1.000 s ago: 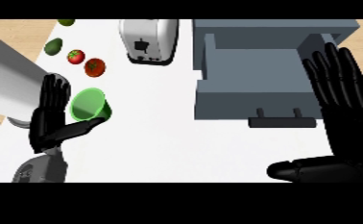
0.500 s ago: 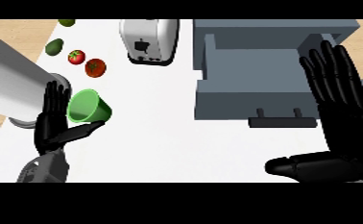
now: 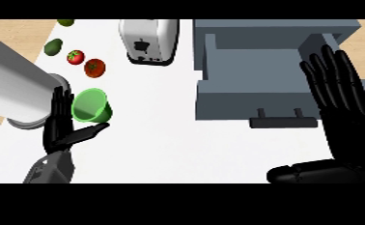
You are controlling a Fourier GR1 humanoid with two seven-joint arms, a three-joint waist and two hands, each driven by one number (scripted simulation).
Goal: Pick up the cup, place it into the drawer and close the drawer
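White counter point(image 3: 171, 137); left hand point(image 3: 63, 130) open, fingers point(image 3: 58, 104) upright beside cup point(image 3: 92, 105).

- The left hand point(image 3: 65, 130) has drifted lower and closer in over the past second, its fingers point(image 3: 59, 104) now standing just left of the green cup point(image 3: 92, 105) and its thumb reaching under the cup's lower edge.
- The cup has stayed in place on the desk point(image 3: 171, 137), near the two tomatoes point(image 3: 86, 62).
- The left forearm point(image 3: 21, 91) shows as a dark grey piece in the view's lower left corner.
- The right hand point(image 3: 335, 81) has edged slightly lower.
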